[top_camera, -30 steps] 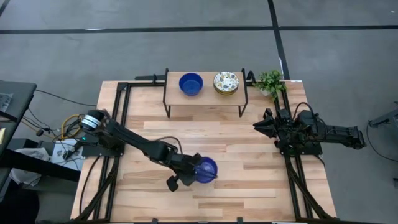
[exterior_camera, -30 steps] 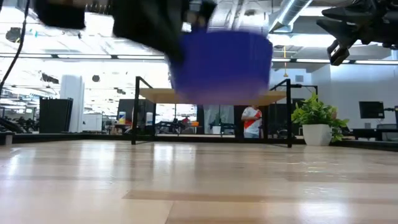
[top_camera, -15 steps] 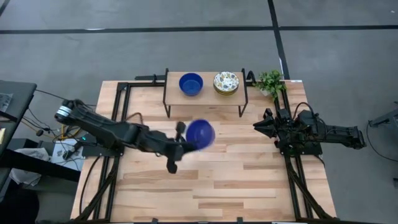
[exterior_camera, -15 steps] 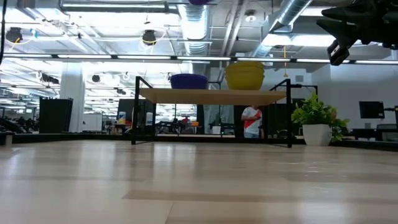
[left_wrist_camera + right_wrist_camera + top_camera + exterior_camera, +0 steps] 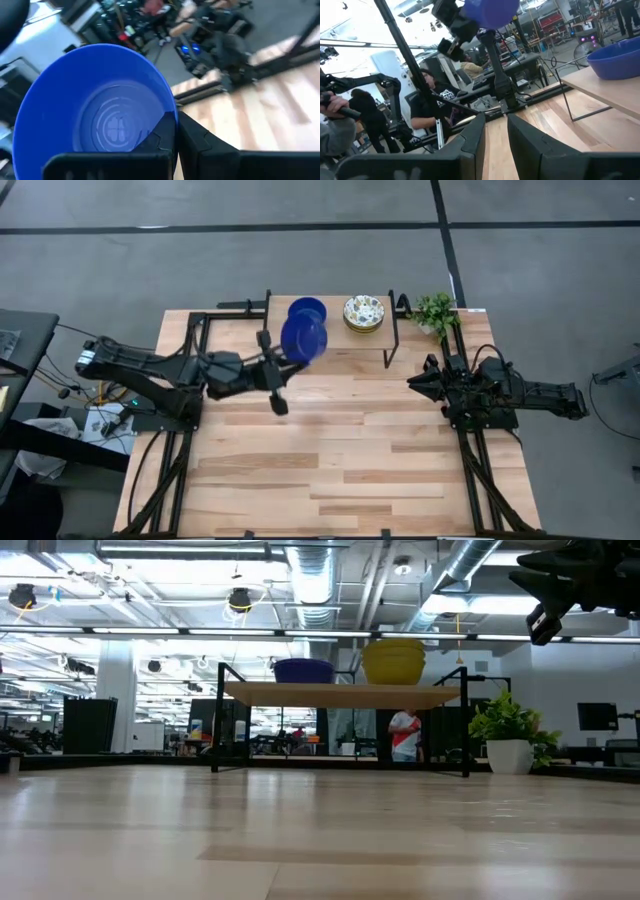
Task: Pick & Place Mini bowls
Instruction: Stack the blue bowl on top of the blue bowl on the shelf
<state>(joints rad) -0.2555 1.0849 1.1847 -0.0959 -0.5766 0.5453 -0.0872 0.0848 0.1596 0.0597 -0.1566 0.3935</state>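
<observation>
My left gripper (image 5: 288, 356) is shut on a cobalt blue mini bowl (image 5: 303, 338), held in the air just in front of the small shelf (image 5: 330, 332) at the table's far side. The left wrist view looks into that bowl (image 5: 95, 110). On the shelf sit another blue bowl (image 5: 308, 306) on its base and a stack of floral bowls (image 5: 364, 312); the low view shows both, the blue bowl (image 5: 303, 670) and the stack (image 5: 394, 660). My right gripper (image 5: 418, 383) waits partly shut at the table's right edge, touching nothing. My left gripper holds the blue bowl by its rim (image 5: 172, 107), one finger inside the bowl (image 5: 157, 140) and one outside (image 5: 200, 142). The fingers come from the table's left, roughly level. The bowl is lifted clear and tipped, its opening turned toward the arm.
A potted plant (image 5: 435, 310) stands at the shelf's right end. Bare wooden tabletop (image 5: 340, 450) lies between the arms. Black frame rails (image 5: 195, 380) run along both sides. People stand and sit beyond the table (image 5: 427, 110).
My left gripper has carried the blue bowl from low over the table's near middle up and toward the far edge, still moving in front of the shelf. The bowl has risen out of the low view and has tipped onto its side in the hold.
</observation>
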